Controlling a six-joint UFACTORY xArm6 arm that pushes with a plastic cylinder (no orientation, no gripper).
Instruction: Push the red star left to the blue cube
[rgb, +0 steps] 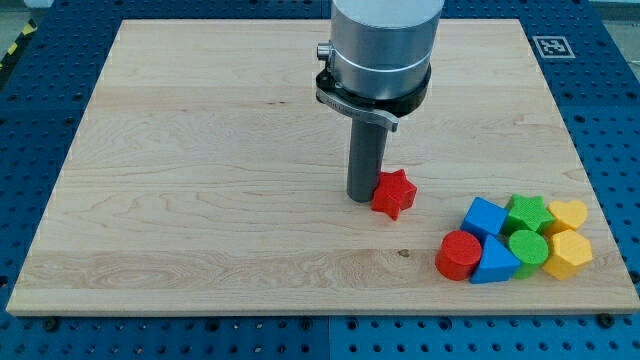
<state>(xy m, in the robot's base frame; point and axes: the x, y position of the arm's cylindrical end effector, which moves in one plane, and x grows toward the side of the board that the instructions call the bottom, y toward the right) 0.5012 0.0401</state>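
The red star (394, 193) lies on the wooden board (200, 150), right of centre toward the view's bottom. My tip (361, 198) stands right against the star's left side, touching it. The blue cube (484, 217) sits to the star's right, at the left end of a cluster of blocks near the board's bottom right corner. There is a clear gap of board between the star and the blue cube.
The cluster also holds a red cylinder (459, 255), a blue triangular block (495, 262), a green star (528, 212), a green cylinder (528, 248), a yellow heart-like block (569, 214) and a yellow hexagonal block (567, 254). A marker tag (549, 46) sits off the board's top right.
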